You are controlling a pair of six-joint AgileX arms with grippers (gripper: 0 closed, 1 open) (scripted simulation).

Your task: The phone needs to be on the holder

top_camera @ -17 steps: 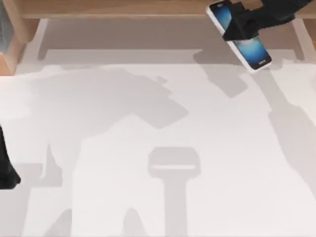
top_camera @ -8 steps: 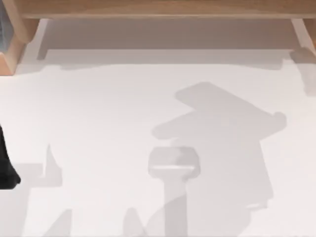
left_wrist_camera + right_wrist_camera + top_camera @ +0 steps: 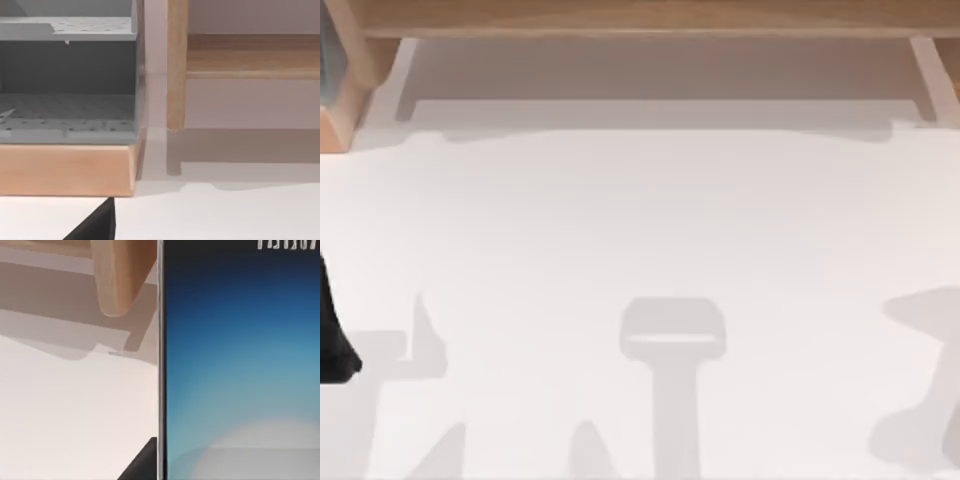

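Right wrist view: phone (image 3: 240, 370) close against the camera, presumably gripped for carrying to the holder (image 3: 673, 330), not seen in top view; grip itself untellable.

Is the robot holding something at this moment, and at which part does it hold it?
The phone stands very close before the right wrist camera, so the right arm probably carries it. The place of the hold cannot be told. The left arm is parked at the table's left edge.

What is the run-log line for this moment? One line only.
phone: close before right wrist camera, not on holder | holder: not seen | left arm: parked, table's left edge
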